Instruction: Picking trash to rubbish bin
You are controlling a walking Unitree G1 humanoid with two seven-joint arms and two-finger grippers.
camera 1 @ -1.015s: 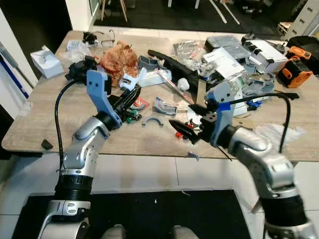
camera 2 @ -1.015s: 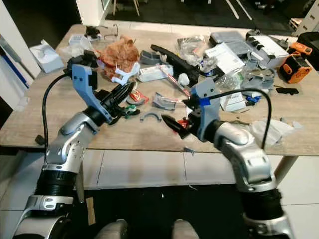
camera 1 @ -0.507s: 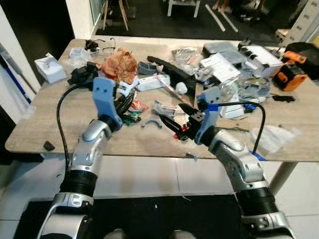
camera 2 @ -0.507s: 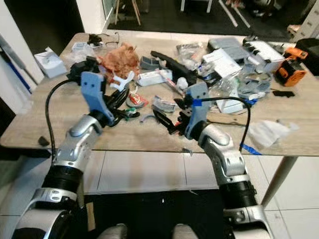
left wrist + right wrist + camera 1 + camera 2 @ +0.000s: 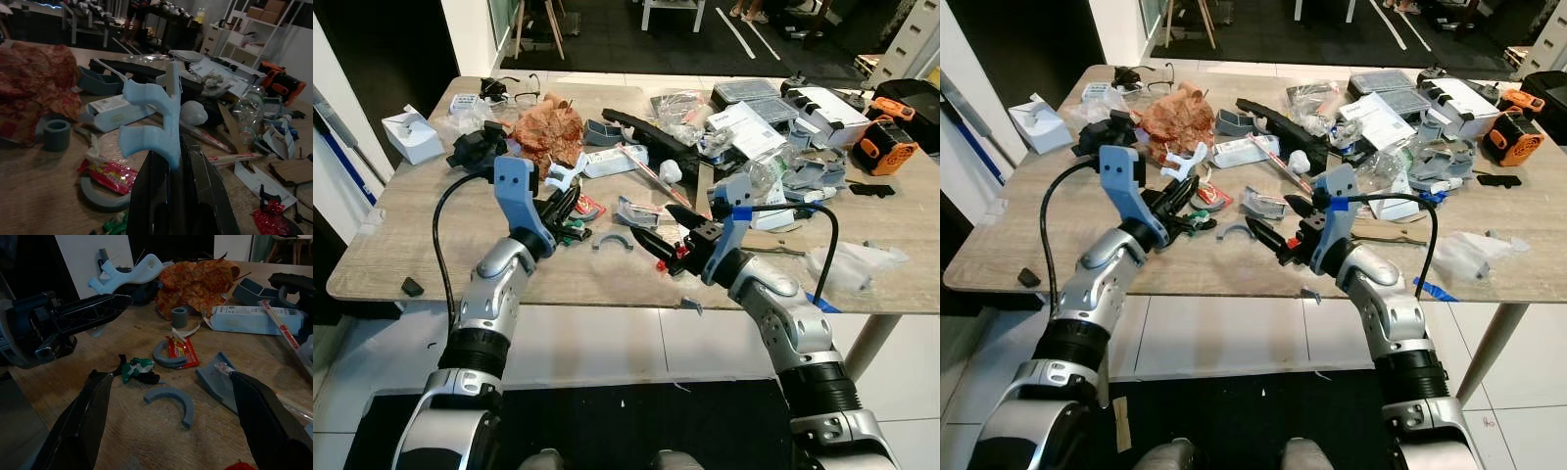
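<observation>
Pale-blue plastic bracket [image 5: 155, 113] stays clamped in left gripper [image 5: 168, 161]; camera shifted.

Wooden table [image 5: 391, 245], crumpled brown paper [image 5: 546, 122], grey arc [image 5: 613, 240] (near edge)

You can't see the base of the pale blue plastic bracket [image 5: 161, 125]: it sinks between the left tool's [image 5: 171, 169] closed fingers. The right tool's [image 5: 171, 431] fingers [image 5: 85, 423] run off the picture's edge. The red scrap [image 5: 239, 465] beside them is cut off, and the printing on the white carton [image 5: 254, 318] is too small for you to read.
</observation>
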